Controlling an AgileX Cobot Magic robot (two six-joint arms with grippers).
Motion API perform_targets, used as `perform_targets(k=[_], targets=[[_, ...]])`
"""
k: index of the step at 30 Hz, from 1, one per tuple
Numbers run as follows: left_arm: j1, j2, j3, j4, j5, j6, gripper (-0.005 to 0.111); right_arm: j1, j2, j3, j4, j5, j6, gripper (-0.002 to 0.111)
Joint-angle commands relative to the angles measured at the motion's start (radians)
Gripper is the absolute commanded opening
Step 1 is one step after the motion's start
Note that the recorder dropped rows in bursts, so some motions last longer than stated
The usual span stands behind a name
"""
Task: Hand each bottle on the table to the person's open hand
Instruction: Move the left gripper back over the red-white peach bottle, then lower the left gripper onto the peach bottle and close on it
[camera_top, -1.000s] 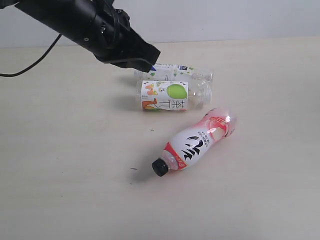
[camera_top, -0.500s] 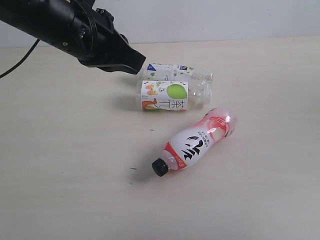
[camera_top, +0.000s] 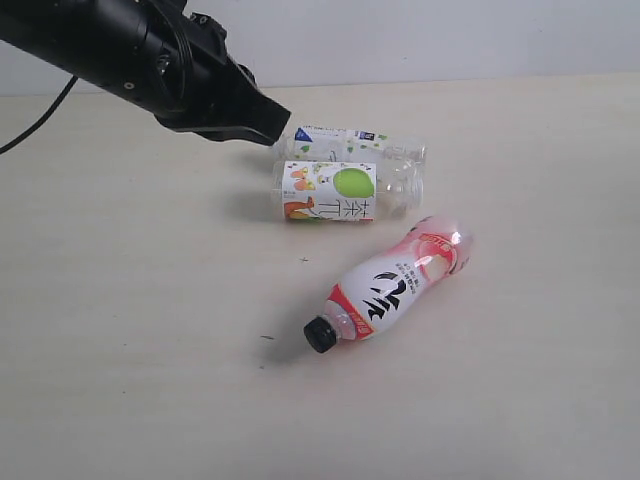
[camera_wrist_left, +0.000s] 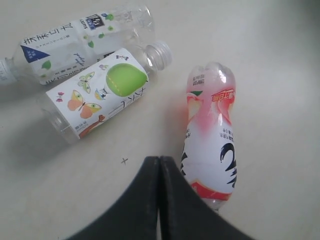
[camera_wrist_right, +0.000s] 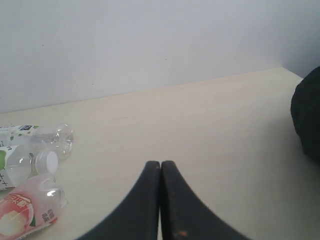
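**Shut Tight, Holding Nothing**

The left gripper (camera_wrist_left: 159, 162), its black fingers (camera_wrist_left: 145, 200) pressed together on nothing, hangs just left of the far clear plastic bottle with the green-leaf label (camera_top: 352, 144). Just beside that bottle, on the near side, lies the clear green-fruit-label bottle (camera_top: 335, 192). Nearer still and to the right lies the red-labelled bottle with black calligraphy (camera_top: 392, 285), black-capped. All three rest on the pale beige table (camera_top: 150, 350). The right gripper (camera_wrist_right: 160, 167), likewise clenched and empty, is well apart from them.

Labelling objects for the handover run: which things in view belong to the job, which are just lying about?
Job: leaf-label bottle, green-fruit bottle, red bottle, table, left gripper. No hand in view.
Lying about: black cable, dark shape seen by the right wrist camera.
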Motion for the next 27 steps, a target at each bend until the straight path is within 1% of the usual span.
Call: perform_targets(k=[1, 5, 9, 18, 22, 27], targets=[[-0.003, -0.009, 0.003, 0.003, -0.019, 0.005, 0.0, -0.005, -0.006, 0.004, -0.007, -0.009, -0.001, 0.0], [-0.003, -0.009, 0.003, 0.021, -0.021, 0.005, 0.0, -0.005, -0.006, 0.004, -0.007, -0.009, -0.001, 0.0], [-0.003, -0.009, 0.003, 0.023, -0.054, 0.005, 0.0, -0.005, -0.006, 0.004, -0.007, -0.009, -0.001, 0.0], [-0.003, -0.009, 0.003, 0.016, -0.068, 0.001, 0.0, -0.005, -0.006, 0.004, -0.007, -0.009, -0.001, 0.0], [-0.003, -0.007, 0.003, 0.006, -0.037, 0.008, 0.0, -0.005, -0.006, 0.004, -0.007, -0.009, -0.001, 0.0], [-0.003, -0.007, 0.003, 0.046, 0.016, 0.01, 0.0, -0.005, -0.006, 0.004, -0.007, -0.009, -0.001, 0.0]])
